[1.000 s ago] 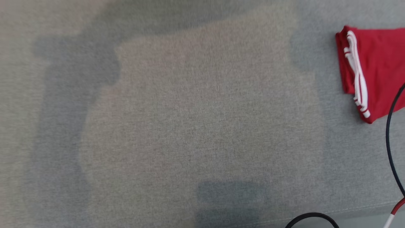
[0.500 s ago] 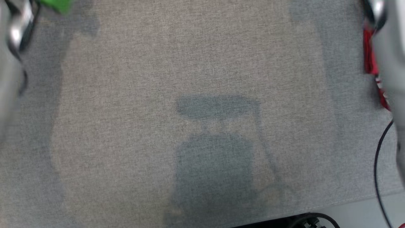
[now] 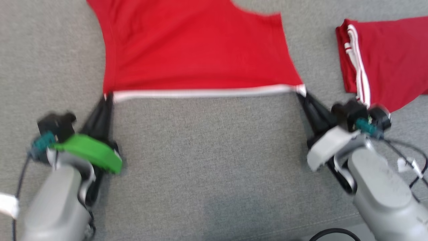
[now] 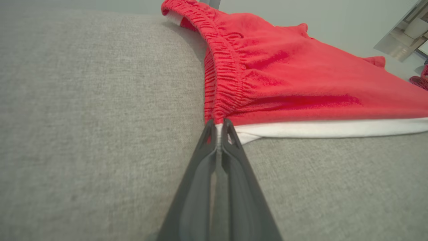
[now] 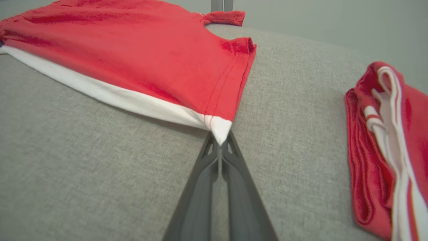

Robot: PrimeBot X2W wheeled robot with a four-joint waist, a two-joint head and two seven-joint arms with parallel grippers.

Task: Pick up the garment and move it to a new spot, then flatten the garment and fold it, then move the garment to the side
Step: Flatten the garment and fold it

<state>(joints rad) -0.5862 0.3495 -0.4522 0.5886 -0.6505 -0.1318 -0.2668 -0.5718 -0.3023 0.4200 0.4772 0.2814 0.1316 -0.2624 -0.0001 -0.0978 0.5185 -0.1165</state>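
Over on the left, the left gripper (image 3: 107,97) has its two long dark fingers pinched tight on the left corner of the red fabric garment with a white hem band (image 3: 194,50). The left wrist view shows the tips clamped right where the white meets a gathered, elasticated red edge (image 4: 227,70). A bright green plastic cover (image 3: 88,152) sits on that wrist, and the pale grey forearm (image 3: 53,201) runs down to the bottom-left corner.

Across to the middle now: the garment lies spread on the grey woven fabric surface (image 3: 214,160), in the upper centre of the head view. Its white band (image 3: 200,92) is drawn into a nearly straight line from one gripper to the other. The red body stretches away from the robot and out past the top edge. Nearer the robot, grey cloth lies between the two arms.

And the right side: the right gripper (image 3: 299,95) is closed as well, nipping the pointed white right-hand corner of the band, and the right wrist view shows that plainly. Further right, apart from the held garment, a folded red garment with white stripes (image 3: 384,63) rests on the same surface. A thin black cable (image 3: 334,231) curls at the bottom right edge.
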